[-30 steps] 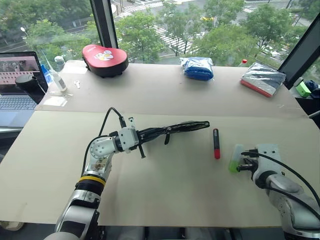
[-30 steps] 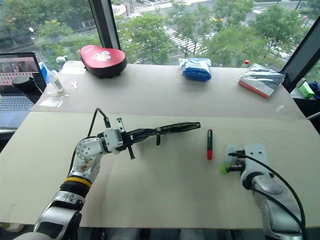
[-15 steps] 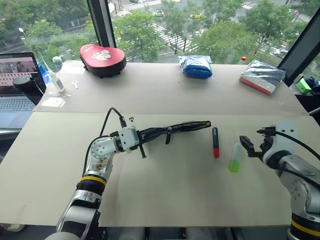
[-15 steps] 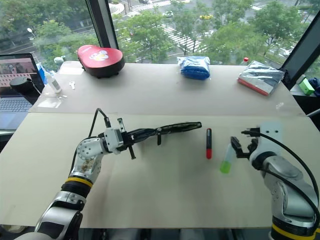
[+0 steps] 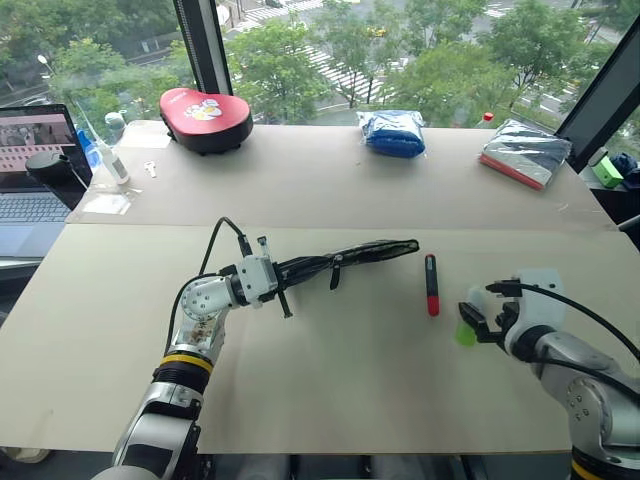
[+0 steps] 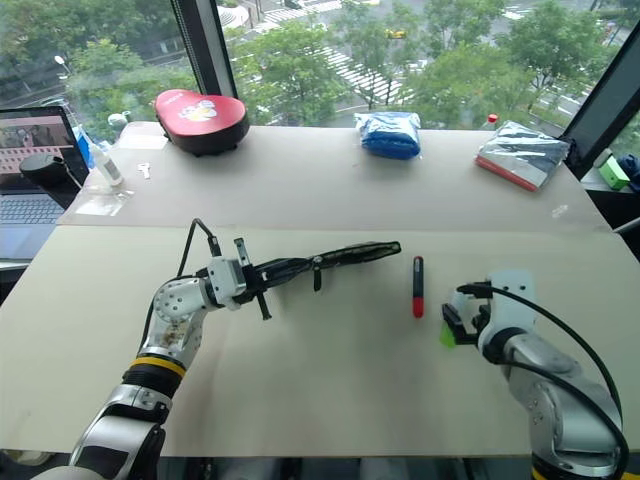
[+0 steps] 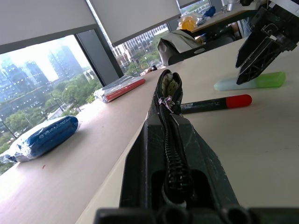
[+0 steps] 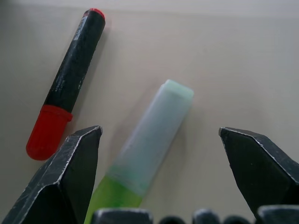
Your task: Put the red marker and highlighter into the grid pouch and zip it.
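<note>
The grid pouch (image 5: 350,258) hangs edge-on just above the table, one end clamped in my shut left gripper (image 5: 272,280); from the left wrist its zipper edge (image 7: 164,100) runs away from me. The red marker (image 5: 431,285) lies on the table just right of the pouch's free end. To its right rests the light-green highlighter (image 5: 465,330). My right gripper (image 5: 474,324) hovers at the highlighter, open. In the right wrist view the highlighter (image 8: 152,144) lies between the wide-spread fingers (image 8: 70,172), untouched, with the marker (image 8: 65,88) beside it.
At the far edge by the window sit a red rounded case (image 5: 208,118), a blue wrapped bundle (image 5: 393,133) and a silver and red packet (image 5: 525,155). A laptop (image 5: 35,170) and a small bottle (image 5: 112,155) stand at the far left.
My right gripper opened wide, lifted off to the right, then came back left and down at the highlighter. The left gripper and pouch stayed still.
</note>
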Motion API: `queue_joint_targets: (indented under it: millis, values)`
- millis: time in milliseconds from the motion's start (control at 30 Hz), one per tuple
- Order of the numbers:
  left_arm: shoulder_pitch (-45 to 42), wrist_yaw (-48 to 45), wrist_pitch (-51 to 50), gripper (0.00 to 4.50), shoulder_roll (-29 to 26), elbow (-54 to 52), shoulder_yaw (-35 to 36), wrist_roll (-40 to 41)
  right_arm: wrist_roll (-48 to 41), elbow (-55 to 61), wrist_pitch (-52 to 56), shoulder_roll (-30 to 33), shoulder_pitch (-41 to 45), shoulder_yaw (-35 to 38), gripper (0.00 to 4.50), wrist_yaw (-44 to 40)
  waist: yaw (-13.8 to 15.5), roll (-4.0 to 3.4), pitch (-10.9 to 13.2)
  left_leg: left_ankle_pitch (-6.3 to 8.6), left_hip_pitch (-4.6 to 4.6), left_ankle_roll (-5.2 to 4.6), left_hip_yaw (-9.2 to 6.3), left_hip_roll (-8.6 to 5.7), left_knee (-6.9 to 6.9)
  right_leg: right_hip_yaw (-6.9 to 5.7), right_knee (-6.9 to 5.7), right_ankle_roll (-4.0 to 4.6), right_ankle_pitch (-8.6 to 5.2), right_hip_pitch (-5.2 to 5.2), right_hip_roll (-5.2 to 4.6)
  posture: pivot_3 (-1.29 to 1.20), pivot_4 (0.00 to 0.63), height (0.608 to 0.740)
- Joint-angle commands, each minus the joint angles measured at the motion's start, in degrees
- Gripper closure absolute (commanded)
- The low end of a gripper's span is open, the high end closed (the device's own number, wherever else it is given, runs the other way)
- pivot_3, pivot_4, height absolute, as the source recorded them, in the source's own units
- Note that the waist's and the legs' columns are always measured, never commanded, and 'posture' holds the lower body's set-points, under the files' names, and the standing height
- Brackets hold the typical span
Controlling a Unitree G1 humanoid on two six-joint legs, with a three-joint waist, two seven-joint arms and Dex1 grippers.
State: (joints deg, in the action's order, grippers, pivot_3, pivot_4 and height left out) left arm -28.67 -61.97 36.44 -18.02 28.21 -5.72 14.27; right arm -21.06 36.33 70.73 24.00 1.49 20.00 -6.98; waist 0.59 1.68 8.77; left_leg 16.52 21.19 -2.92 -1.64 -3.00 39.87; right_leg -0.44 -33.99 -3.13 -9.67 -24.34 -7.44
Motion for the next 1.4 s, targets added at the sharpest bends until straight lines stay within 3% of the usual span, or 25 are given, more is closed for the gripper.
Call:
queue_joint_targets:
  millis: [33, 400, 533, 767, 1000, 1167, 1267, 1400]
  values:
    - [-0.24, 0.5, 0.22, 4.5, 0.22, -2.33, 0.59, 1.16, 0.79, 3.13, 0.96, -0.91, -0.06, -0.59, 0.05, 1.35, 0.01, 0.0, 0.0, 0.0, 0.0, 0.0, 0.0, -0.01, 0.0, 0.0, 0.0, 0.0, 0.0, 0.0, 0.0, 0.0, 0.15, 0.74]
    - [-0.76, 0.56, 0.07, 4.5, -0.11, -2.58, 0.8, 1.14, 5.78, 1.67, -1.34, -0.26, -4.79, -4.75, 0.05, 3.55, 0.14, -0.01, 0.01, 0.0, -0.02, 0.0, -0.01, -0.02, 0.0, -0.01, 0.01, -0.01, -0.01, 0.05, 0.0, 0.0, 0.15, 0.74]
    - [-1.19, 0.45, 0.1, 4.5, -0.23, -2.45, 0.85, 1.19, 6.54, 1.24, -2.27, -1.29, -5.13, -5.13, 1.08, 3.6, 0.11, -0.01, 0.01, 0.0, -0.03, 0.0, -0.02, -0.02, 0.01, -0.02, 0.02, -0.02, -0.01, 0.07, 0.0, 0.0, 0.15, 0.74]
    - [-1.62, 0.33, 0.19, 4.5, -0.41, -2.34, 0.93, 1.25, 7.25, 0.11, -4.2, -1.88, -4.65, -4.64, 3.43, 3.64, 0.17, -0.01, 0.01, 0.0, -0.03, 0.0, -0.03, -0.02, 0.01, -0.02, 0.02, -0.02, -0.01, 0.07, 0.0, 0.0, 0.15, 0.74]
    - [-1.8, 0.36, 0.05, 4.5, -0.68, -2.81, 0.96, 1.42, 8.48, -1.29, -6.17, -2.63, -3.21, -4.77, 3.45, 3.63, 0.09, -0.01, 0.01, 0.0, -0.03, 0.01, -0.03, -0.02, 0.01, -0.02, 0.02, -0.02, -0.01, 0.07, 0.0, 0.0, 0.15, 0.74]
    - [-1.27, -0.15, -0.65, 4.5, -1.15, -4.0, 0.87, 2.11, 5.68, -3.64, -13.23, -3.73, 4.17, -1.06, 3.45, 1.16, -0.03, -0.1, 0.07, -0.01, -0.02, 0.02, -0.02, -0.03, 0.01, -0.01, 0.01, -0.02, -0.01, 0.03, 0.0, 0.0, 0.15, 0.74]
    - [-0.79, -1.26, -1.79, 4.5, -1.95, -5.13, 0.73, 2.88, 2.17, -4.35, -19.93, 3.02, 9.45, -1.47, 3.45, -9.58, -0.41, -0.54, 0.37, -0.01, -0.01, 0.02, 0.04, -0.05, 0.0, 0.04, 0.0, -0.02, -0.01, -0.03, 0.0, 0.0, 0.15, 0.74]
    - [0.08, -2.3, -2.84, 4.5, -3.01, -6.2, 0.9, 3.32, 2.65, -5.2, -32.48, 14.97, 9.46, -5.18, 3.45, -24.73, -0.45, -0.65, 0.44, 0.0, -0.01, 0.0, -0.06, -0.06, -0.08, -0.18, 0.01, -0.08, -0.08, 0.02, 0.03, 0.0, 0.15, 0.74]
